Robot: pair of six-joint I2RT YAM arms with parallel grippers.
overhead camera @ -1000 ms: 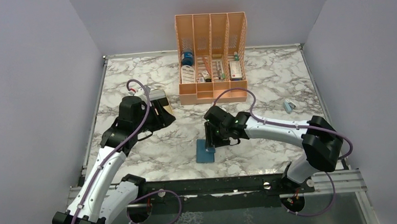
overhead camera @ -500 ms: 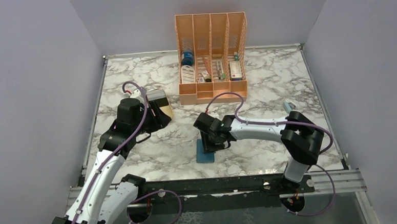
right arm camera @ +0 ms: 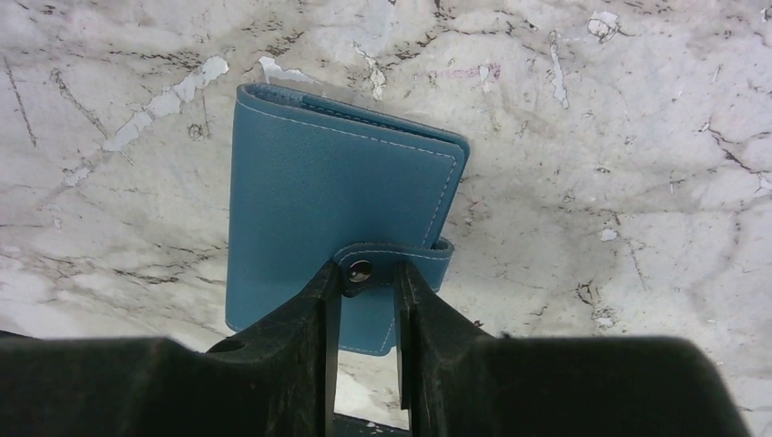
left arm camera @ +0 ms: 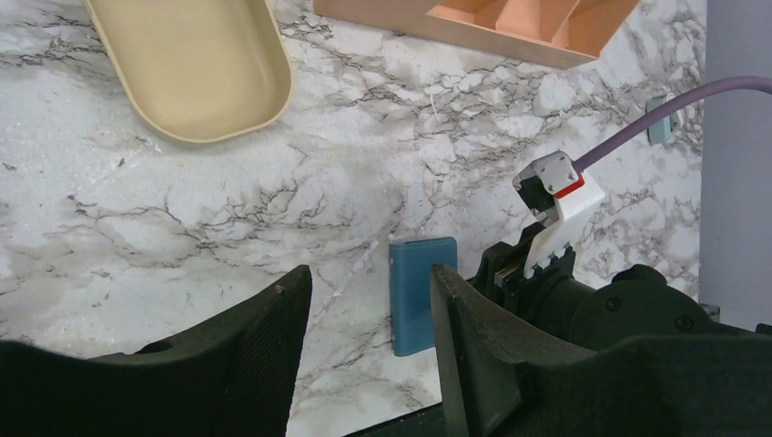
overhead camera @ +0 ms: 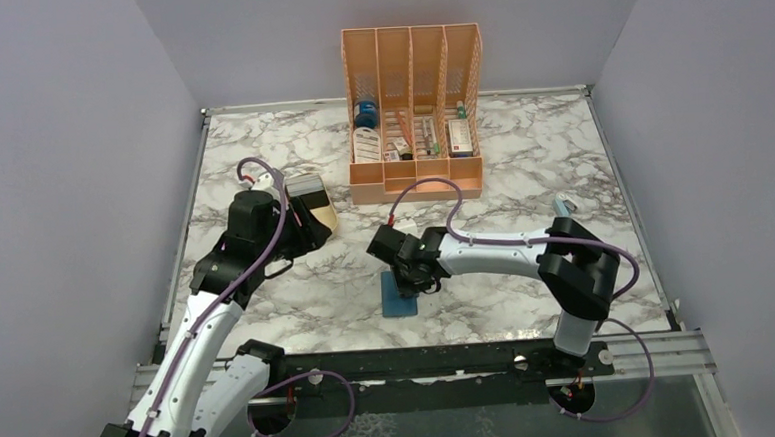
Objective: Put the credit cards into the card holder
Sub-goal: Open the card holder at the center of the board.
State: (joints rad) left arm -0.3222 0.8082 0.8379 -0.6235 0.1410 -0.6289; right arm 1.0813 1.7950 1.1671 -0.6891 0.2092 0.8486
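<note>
The card holder (overhead camera: 400,296) (right arm camera: 337,191) is a teal-blue wallet lying closed on the marble near the front, also visible in the left wrist view (left arm camera: 421,291). My right gripper (overhead camera: 412,275) (right arm camera: 367,269) is down over its near end. The fingers (right arm camera: 330,300) stand a narrow gap apart on either side of the snap end of the tab (right arm camera: 361,269). Whether they pinch the tab does not show. My left gripper (overhead camera: 314,225) (left arm camera: 369,273) hovers open and empty beside the beige tray (overhead camera: 321,214). The credit cards are in the beige tray.
An orange slotted organiser (overhead camera: 418,172) with small items stands at the back centre. The near end of the beige tray (left arm camera: 196,137) shows empty in the left wrist view. A small pale blue object (overhead camera: 563,206) (left arm camera: 660,120) lies at the right. Grey walls close in on both sides and the back.
My right arm has lowered over the card holder, and its jaws have narrowed around the snap tab. The left arm has hardly moved.
</note>
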